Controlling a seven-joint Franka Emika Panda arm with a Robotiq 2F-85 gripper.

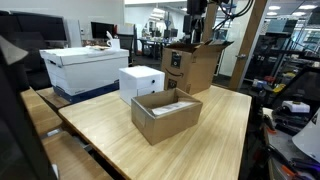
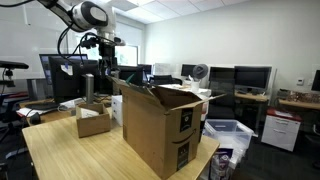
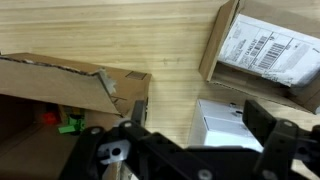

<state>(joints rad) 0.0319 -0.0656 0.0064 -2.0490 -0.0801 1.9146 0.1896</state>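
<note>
Office with monitors (image 2: 252, 76) behind — a pale wood table (image 1: 220, 130). The gripper (image 1: 196, 38) hangs beside the tall box (image 1: 190, 70) — fingers spread wide.

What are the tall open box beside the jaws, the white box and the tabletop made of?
Tall open box: brown cardboard, matte, creased flaps. White box: likely white-coated cardboard, smooth, folded edges. Tabletop: light wood or wood-look laminate, visible grain.

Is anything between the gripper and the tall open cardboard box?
Nothing visible does. The open gripper hangs in free air beside the tall cardboard box, whose flaps stand raised around the opening.
</note>
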